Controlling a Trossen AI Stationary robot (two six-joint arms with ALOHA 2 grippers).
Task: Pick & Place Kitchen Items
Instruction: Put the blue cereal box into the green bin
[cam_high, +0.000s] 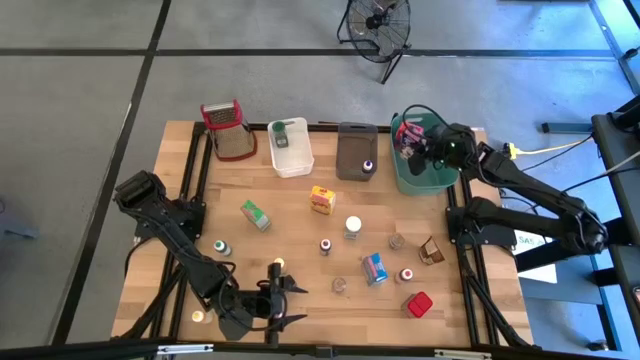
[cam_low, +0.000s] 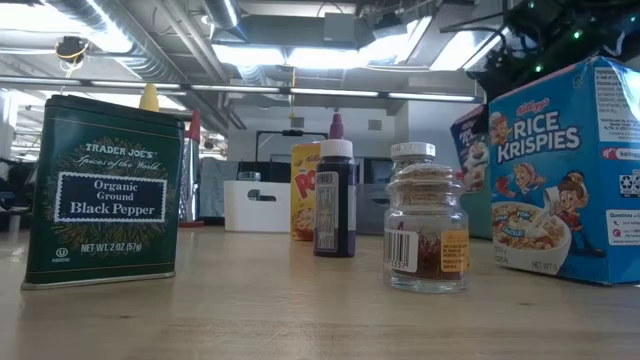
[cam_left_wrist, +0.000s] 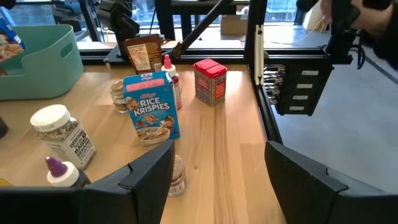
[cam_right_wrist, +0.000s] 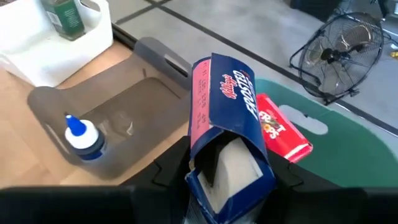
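Observation:
My right gripper (cam_high: 425, 141) is over the green tub (cam_high: 440, 182) at the table's far right, shut on a small blue Frosted cereal box (cam_right_wrist: 227, 106). A red box (cam_right_wrist: 283, 132) lies inside that tub below it. My left gripper (cam_left_wrist: 217, 158) stands open near the table's front edge (cam_high: 288, 303), with nothing between its fingers. A small clear jar (cam_left_wrist: 178, 177) stands beside one of its fingers. Ahead of it on the table stand a Rice Krispies box (cam_left_wrist: 151, 115), a red tin (cam_left_wrist: 209, 81) and a white-capped seasoning jar (cam_left_wrist: 62, 134). My right gripper pinches the blue box between its two fingers at the end nearest the wrist (cam_right_wrist: 221, 180), one finger on each broad side. The rest of the box sticks out forward past the fingers, tilted up. It is lifted clear above the green tub.
A grey tub (cam_right_wrist: 124, 124) with a blue-capped bottle (cam_right_wrist: 81, 140) stands next to the green one, then a white tub (cam_high: 290, 150) with a green jar, then a red-topped grater (cam_high: 228, 130). Several small boxes, jars and tins are scattered over the middle of the table.

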